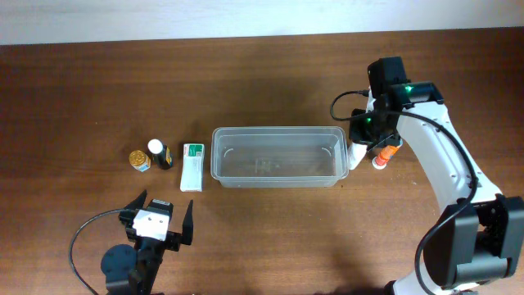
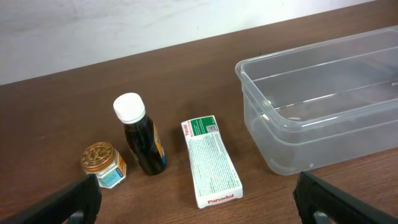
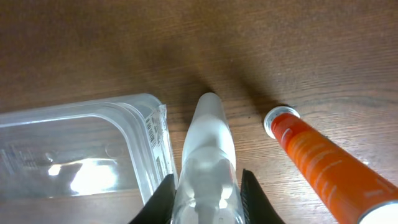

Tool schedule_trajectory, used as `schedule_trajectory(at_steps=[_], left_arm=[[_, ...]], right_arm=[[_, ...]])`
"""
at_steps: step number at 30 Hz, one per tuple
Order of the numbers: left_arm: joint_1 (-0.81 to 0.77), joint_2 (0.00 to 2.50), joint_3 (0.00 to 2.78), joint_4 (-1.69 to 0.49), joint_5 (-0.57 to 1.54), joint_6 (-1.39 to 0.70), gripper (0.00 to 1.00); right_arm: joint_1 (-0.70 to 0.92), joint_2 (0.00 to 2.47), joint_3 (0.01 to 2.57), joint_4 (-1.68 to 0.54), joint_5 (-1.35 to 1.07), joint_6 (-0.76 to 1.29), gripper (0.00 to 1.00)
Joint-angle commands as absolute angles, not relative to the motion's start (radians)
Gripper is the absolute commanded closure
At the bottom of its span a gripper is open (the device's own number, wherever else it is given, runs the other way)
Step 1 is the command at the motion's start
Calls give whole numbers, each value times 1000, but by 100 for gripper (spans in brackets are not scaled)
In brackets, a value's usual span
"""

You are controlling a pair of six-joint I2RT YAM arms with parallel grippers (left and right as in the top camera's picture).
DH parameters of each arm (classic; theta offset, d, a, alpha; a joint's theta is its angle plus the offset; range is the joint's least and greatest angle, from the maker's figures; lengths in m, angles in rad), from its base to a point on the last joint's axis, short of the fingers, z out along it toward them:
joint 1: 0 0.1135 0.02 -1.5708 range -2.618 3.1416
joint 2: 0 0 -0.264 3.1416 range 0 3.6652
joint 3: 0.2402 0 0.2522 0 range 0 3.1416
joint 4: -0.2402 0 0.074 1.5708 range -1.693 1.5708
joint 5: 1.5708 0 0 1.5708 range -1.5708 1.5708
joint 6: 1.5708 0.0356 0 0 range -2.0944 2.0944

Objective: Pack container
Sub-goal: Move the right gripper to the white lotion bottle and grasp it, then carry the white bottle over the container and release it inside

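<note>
White bottle (image 3: 208, 134) is clamped in my right gripper (image 3: 207, 191), just beside the clear container (image 3: 81, 134); my left gripper (image 1: 164, 206) stands wide apart.

The flat white-and-green cardboard box (image 2: 210, 162) is carrying the red word "Panadol" at its near end (the fine print filling its white face is too small to read), and the yellow label on the dark brown white-capped bottle (image 2: 143, 143) is showing nothing legible

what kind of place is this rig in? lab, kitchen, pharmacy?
Probably a lab bench staged for packing demos: a dark wooden table against a plain white wall, a clear plastic container and a Panadol box set out, the right gripper closed on a white bottle.
</note>
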State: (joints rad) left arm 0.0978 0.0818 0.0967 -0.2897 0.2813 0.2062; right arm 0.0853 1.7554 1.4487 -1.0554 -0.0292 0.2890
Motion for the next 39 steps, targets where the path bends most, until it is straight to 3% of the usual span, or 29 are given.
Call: schedule_trajectory(at_steps=[1, 11, 21, 29, 39], left_arm=[[101, 73, 93, -289, 293, 215, 0], [101, 73, 93, -289, 292, 215, 0], [101, 73, 93, -289, 292, 215, 0], [101, 73, 93, -289, 293, 215, 0], [101, 73, 93, -289, 293, 215, 0]], right_arm=[[94, 1751, 1460, -1057, -5, 297, 88], [122, 1610, 1647, -1231, 89, 296, 96], [295, 1508, 1783, -1351, 142, 298, 96], [397, 1615, 1702, -1303, 140, 388, 96], [398, 1706, 1517, -1098, 143, 402, 96]])
